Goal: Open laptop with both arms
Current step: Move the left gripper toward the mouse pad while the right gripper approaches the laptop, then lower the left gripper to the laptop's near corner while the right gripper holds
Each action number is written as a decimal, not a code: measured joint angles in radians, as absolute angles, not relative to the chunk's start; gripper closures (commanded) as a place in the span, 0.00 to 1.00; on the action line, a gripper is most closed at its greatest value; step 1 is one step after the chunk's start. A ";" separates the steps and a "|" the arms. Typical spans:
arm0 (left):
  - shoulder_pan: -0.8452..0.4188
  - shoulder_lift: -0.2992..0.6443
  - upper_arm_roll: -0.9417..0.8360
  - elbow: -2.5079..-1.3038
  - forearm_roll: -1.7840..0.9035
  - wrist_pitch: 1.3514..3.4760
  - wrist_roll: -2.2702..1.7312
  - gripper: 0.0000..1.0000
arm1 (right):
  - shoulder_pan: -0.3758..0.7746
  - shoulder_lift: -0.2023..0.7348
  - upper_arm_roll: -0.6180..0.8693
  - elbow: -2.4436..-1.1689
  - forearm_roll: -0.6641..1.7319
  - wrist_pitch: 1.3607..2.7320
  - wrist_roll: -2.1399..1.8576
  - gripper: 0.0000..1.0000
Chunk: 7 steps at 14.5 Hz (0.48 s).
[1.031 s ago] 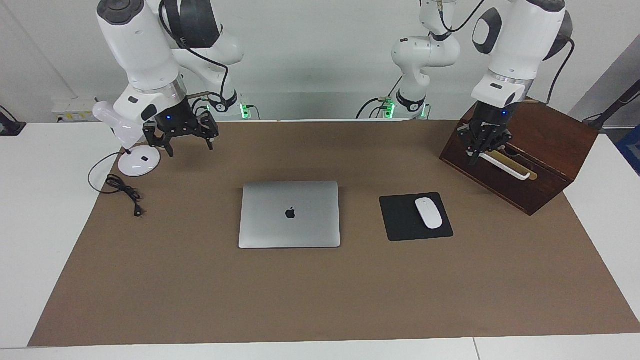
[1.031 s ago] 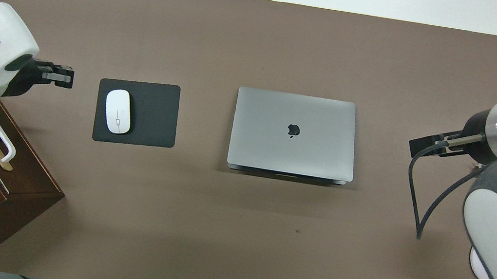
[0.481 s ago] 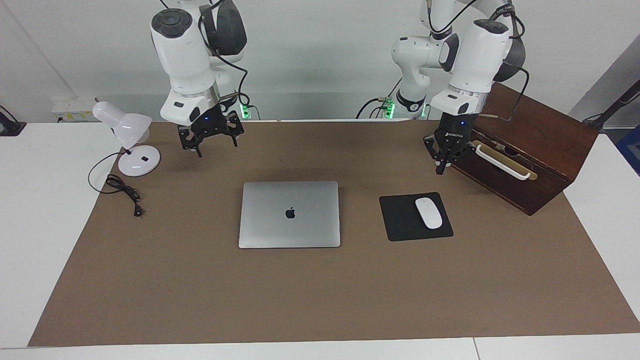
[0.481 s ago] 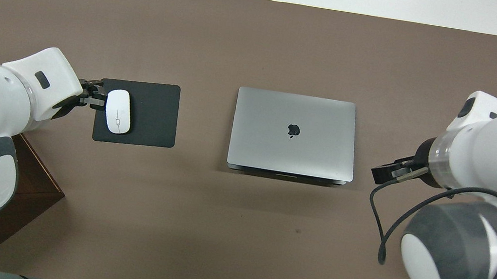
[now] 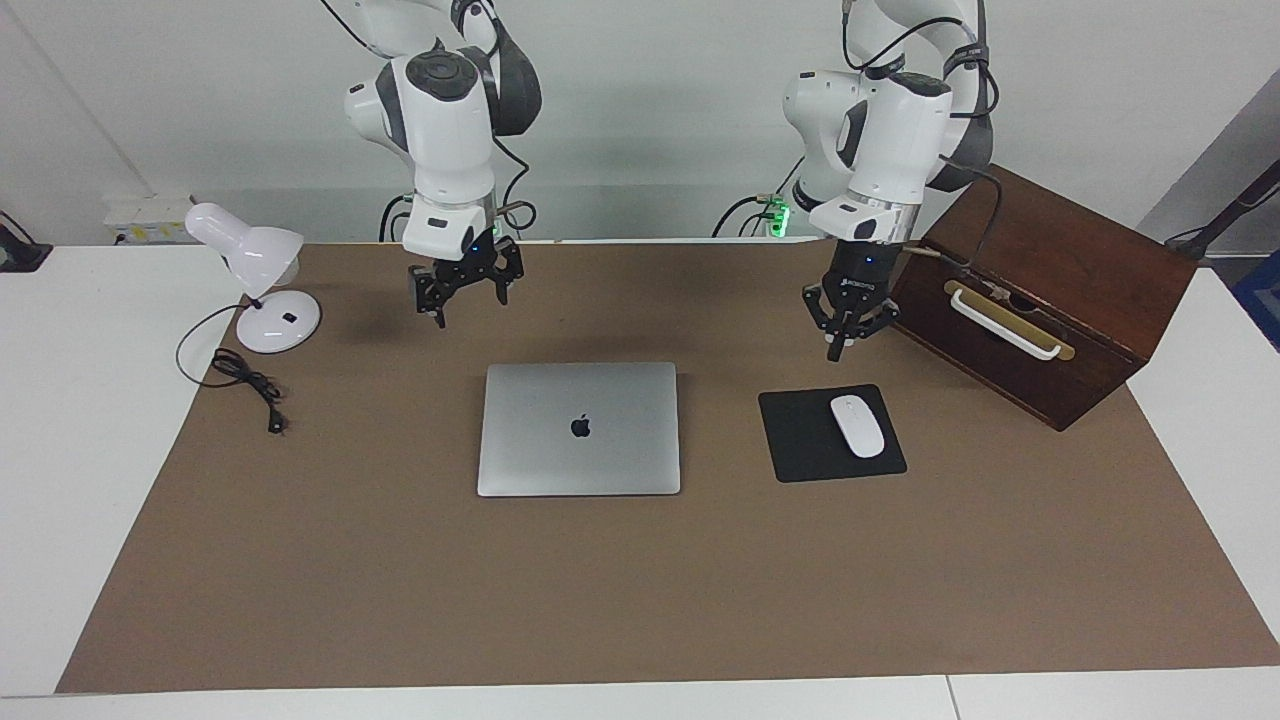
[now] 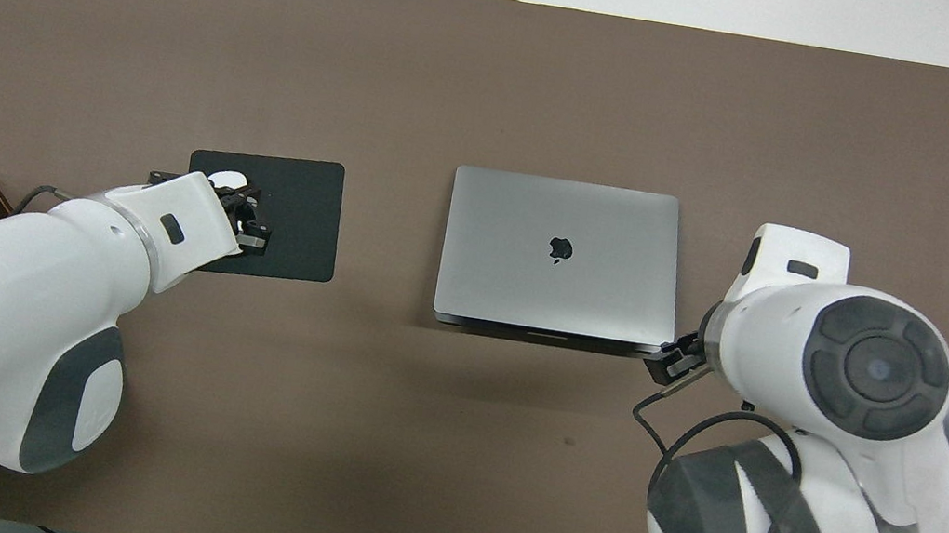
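We are hovering our clenched left end effector (image 5: pixel 838 345) and released right end effector (image 5: pixel 467 297) near the closed laptop (image 5: pixel 579 428), judging it stiff, slippery, best lifted by the lid's robot-side edge.

The laptop (image 5: pixel 578 428) has a smooth, brushed-looking silver-grey metal lid with a soft satin sheen and a dark glossy logo. A matt brown paper-like sheet (image 5: pixel 640 600) covers the smooth white table (image 5: pixel 80 400). The mouse pad (image 5: pixel 800 440) looks like matt black cloth or rubber; the mouse (image 5: pixel 857 426) on it is glossy white plastic. The box (image 5: pixel 1080 290) is dark polished wood with a white handle on a brass-coloured plate. The lamp (image 5: pixel 250 265) is glossy white plastic. The arms' shells are smooth white plastic with matt grey caps.
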<state>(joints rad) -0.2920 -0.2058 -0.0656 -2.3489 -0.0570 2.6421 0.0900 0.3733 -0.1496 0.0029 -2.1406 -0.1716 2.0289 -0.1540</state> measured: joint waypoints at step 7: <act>-0.308 -0.206 -0.062 -2.364 -0.057 2.675 0.092 1.00 | 0.422 -0.148 0.003 -2.270 -0.226 2.141 -0.157 0.00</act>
<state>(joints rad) -0.3078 -0.2059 -0.0625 -2.3640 -0.0570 2.6755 0.0920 0.4225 -0.1484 0.0033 -2.2703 -0.2258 2.1410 -0.1569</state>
